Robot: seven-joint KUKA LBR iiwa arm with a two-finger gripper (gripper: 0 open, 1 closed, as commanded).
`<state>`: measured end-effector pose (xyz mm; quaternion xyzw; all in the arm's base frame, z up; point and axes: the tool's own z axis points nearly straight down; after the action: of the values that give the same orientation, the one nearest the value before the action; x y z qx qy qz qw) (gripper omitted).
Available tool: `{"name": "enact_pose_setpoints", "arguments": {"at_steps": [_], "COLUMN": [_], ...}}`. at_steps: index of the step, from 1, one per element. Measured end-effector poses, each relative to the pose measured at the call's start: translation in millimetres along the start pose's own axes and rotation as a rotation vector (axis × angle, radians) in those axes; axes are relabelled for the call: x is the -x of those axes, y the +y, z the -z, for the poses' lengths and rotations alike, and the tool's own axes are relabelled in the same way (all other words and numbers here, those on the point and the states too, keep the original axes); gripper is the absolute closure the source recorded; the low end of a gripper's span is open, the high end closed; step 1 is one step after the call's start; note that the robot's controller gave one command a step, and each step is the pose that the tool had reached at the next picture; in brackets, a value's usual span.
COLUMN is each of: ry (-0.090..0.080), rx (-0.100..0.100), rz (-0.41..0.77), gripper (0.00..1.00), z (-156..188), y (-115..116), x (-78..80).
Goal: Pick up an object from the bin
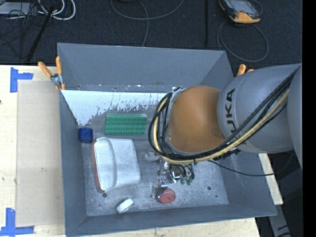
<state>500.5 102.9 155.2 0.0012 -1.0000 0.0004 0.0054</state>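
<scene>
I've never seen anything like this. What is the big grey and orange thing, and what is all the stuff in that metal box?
That is a robot arm, photographed by a single camera looking down from above and a little to one side. The arm reaches in from the right; the orange dome and the cables looped around it are parts of the machine. At its tip sits a small hand, meant to pick one thing out of the grey metal bin.

On the bin's floor lie a green studded rectangular block, a small blue cube-like piece, a white plastic tub with a reddish rim, a small white cylinder and a flat red round disc. The hand is just above the red disc, near the bin's front edge. I cannot make out whether it grips anything.
</scene>
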Motion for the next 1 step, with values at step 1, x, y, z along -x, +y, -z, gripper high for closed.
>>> {"name": "enact_pose_setpoints", "arguments": {"at_steps": [1], "ry": [-0.023], "rx": [0.003], "rz": [0.229], "gripper": [0.00], "z": [-81.8], "y": [-86.6], "x": [-14.8]}}
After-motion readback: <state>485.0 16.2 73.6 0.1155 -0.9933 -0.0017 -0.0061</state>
